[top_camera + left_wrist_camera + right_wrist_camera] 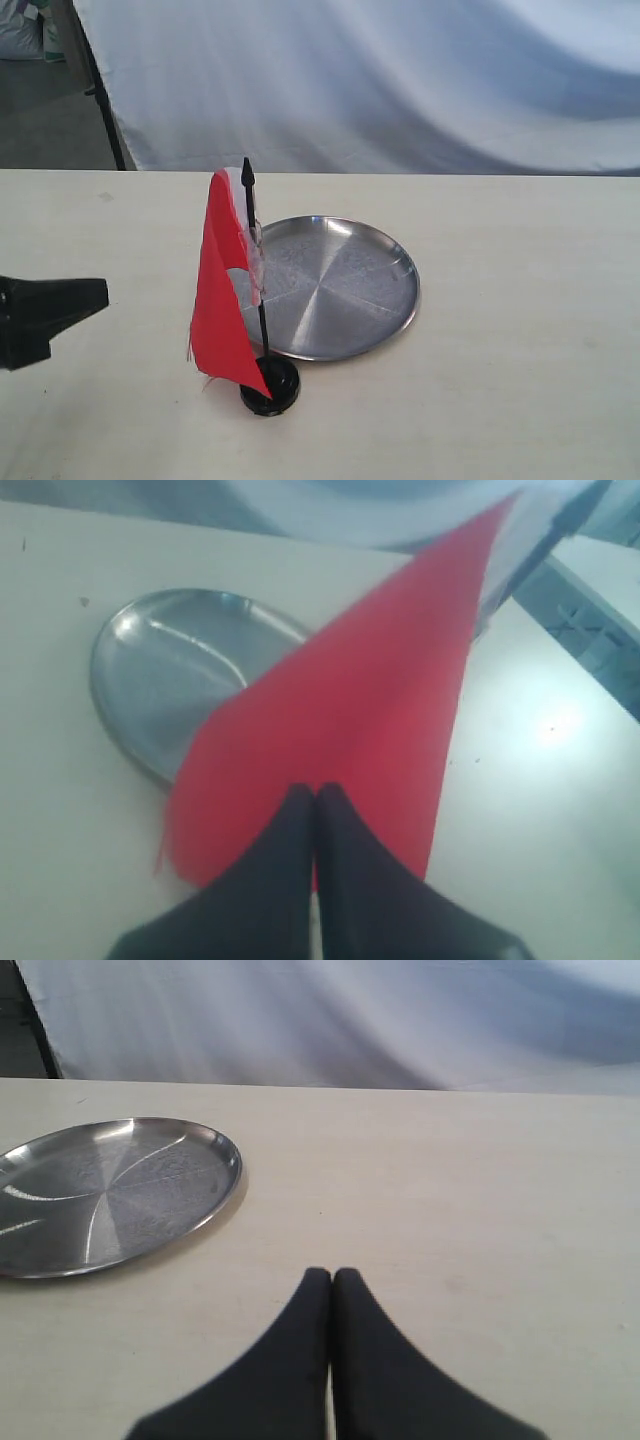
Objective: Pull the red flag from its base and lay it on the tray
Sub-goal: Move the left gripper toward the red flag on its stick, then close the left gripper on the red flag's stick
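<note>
Red flag (222, 290) upright in base (270, 388), a flag we see only in exterior view and left wrist view | left pincer (317, 792), right pincer (332, 1275) pressed together

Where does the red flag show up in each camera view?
Exterior view: red flag upright in the base, left of centre.
Left wrist view: red flag fills the middle, beyond the left gripper.
Right wrist view: not in it.
Shared landmark: the tray, seen in all three.
</note>
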Controlling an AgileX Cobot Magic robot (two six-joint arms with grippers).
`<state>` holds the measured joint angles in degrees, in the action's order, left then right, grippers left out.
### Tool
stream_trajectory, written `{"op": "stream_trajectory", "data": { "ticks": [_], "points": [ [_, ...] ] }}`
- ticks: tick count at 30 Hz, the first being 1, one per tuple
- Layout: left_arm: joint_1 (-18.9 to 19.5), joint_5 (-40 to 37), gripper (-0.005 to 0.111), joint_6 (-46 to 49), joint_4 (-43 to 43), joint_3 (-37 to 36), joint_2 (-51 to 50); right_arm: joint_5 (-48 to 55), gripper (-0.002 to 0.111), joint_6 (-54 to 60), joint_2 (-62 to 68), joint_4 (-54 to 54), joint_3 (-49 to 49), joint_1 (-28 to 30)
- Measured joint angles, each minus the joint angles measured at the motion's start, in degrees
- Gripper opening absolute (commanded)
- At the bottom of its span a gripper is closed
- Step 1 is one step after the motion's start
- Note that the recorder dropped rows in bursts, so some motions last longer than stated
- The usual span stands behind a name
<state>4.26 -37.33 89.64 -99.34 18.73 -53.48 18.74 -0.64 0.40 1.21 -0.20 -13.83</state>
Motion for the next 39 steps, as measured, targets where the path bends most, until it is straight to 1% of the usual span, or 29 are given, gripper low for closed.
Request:
{"op": "stream_trajectory", "data": {
  "ticks": [3,6,8,10,11,14,18,21,24,26,27,28,29,31,32,34,35,36,37,39],
  "points": [
    [-2.18,1.21,0.000,-2.83,-0.03,2.97,-0.73,0.00,-0.001,0.00,0.00,0.00,0.00,0.00],
    [-6.00,2.38,0.000,-6.75,1.77,7.22,-3.17,0.00,-0.001,0.00,0.00,0.00,0.00,0.00],
    [-8.80,3.85,0.000,-11.46,6.84,10.57,-5.23,0.00,-0.001,0.00,0.00,0.00,0.00,0.00],
    [-11.84,6.83,0.000,-18.55,13.58,13.96,-7.37,0.00,-0.001,0.00,0.00,0.00,0.00,0.00],
    [-13.88,8.63,0.000,-21.97,18.24,15.78,-8.71,0.00,-0.001,0.00,0.00,0.00,0.00,0.00],
    [-18.33,14.97,0.000,-29.83,27.12,17.73,-11.23,0.00,-0.001,0.00,0.00,0.00,0.00,0.00],
    [-23.50,23.69,0.000,-33.50,32.36,16.90,-13.20,0.00,-0.001,0.00,0.00,0.00,0.00,0.00],
    [-27.36,31.78,0.000,-34.20,33.21,14.61,-14.22,0.00,-0.001,0.00,0.00,0.00,0.00,0.00],
    [-32.05,40.00,0.000,-34.35,33.63,11.26,-15.58,0.00,-0.001,0.00,0.00,0.00,0.00,0.00],
    [-35.85,46.43,0.000,-34.35,33.80,8.47,-16.76,0.00,-0.001,0.00,0.00,0.00,0.00,0.00],
    [-39.54,51.49,0.000,-34.61,33.80,6.04,-17.82,0.00,-0.001,0.00,0.00,0.00,0.00,0.00],
    [-41.23,53.55,0.000,-34.74,33.80,5.22,-18.34,0.00,-0.001,0.00,0.00,0.00,0.00,0.00],
    [-43.93,55.50,0.000,-34.96,33.80,4.38,-18.91,0.00,-0.001,0.00,0.00,0.00,0.00,0.00],
    [-47.22,55.74,0.000,-35.96,33.80,4.26,-19.50,0.00,-0.001,0.00,0.00,0.00,0.00,0.00],
    [-48.04,55.74,0.000,-37.02,33.80,4.26,-19.65,0.00,-0.001,0.00,0.00,0.00,0.00,0.00],
    [-48.87,55.74,0.005,-41.37,33.80,4.26,-20.24,0.00,-0.001,0.00,0.00,0.00,0.00,0.00],
    [-48.87,55.74,0.013,-42.22,33.80,4.26,-20.52,0.00,-0.001,0.00,0.00,0.00,0.00,0.00],
    [-48.87,55.72,0.023,-42.82,33.80,4.38,-20.90,0.00,-0.001,0.00,0.00,0.00,0.00,0.00],
    [-48.87,55.26,0.037,-42.98,33.80,4.77,-21.34,0.00,-0.001,0.00,0.00,0.00,0.00,0.00],
    [-48.87,53.39,0.058,-43.36,33.80,5.84,-22.82,0.00,-0.001,0.00,0.00,0.00,0.00,0.00]
  ]
}}
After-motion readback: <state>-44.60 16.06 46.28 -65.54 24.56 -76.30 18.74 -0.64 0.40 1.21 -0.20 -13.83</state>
